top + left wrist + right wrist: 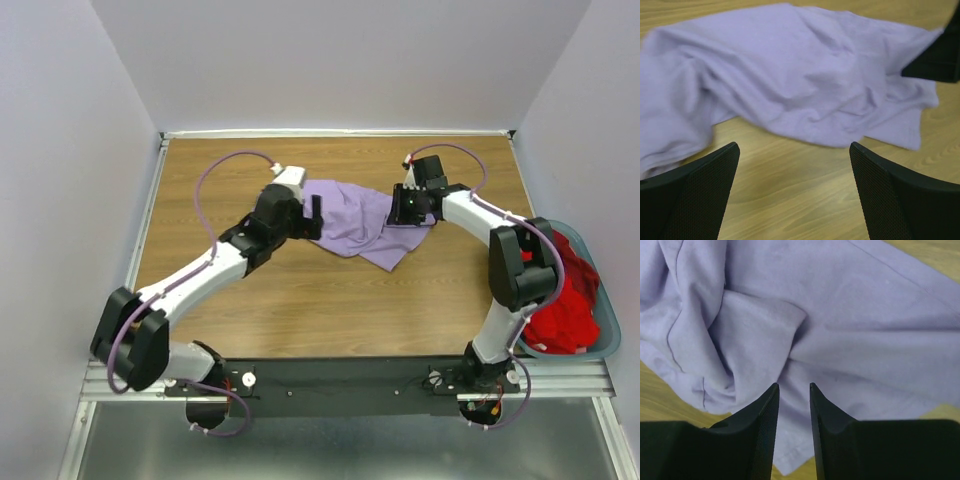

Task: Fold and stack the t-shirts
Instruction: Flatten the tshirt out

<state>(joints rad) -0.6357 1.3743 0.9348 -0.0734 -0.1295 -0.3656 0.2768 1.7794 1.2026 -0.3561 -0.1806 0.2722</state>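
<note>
A: Starting at the left, where's the lavender shirt (355, 225) against the left gripper (314, 214)?
B: Just beside it, to the right, in the upper middle of the table (300, 310). Seen from the left wrist: fills the upper half, bare wood below, between the fingers (700, 190).
A: And against the right gripper (410, 208)?
B: Directly under it, at the shirt's right end. Covers nearly the whole right wrist view.
A: Look and feel?
B: Soft, matte cloth, rumpled into broad folds, with a stitched seam down the left of the right wrist view. Pale wood-grain tabletop. Black fingers with fine mesh-patterned pads.
A: Further right?
B: A red shirt (560, 300), heaped in a teal-grey plastic basket (610, 345) at the lower right, well apart from both grippers.
A: Jaws, left then right?
B: Left: spread wide, holding nothing. Right: drawn in to a narrow slit, tips down at the lavender cloth. Cannot tell whether any fold is pinched between them.
</note>
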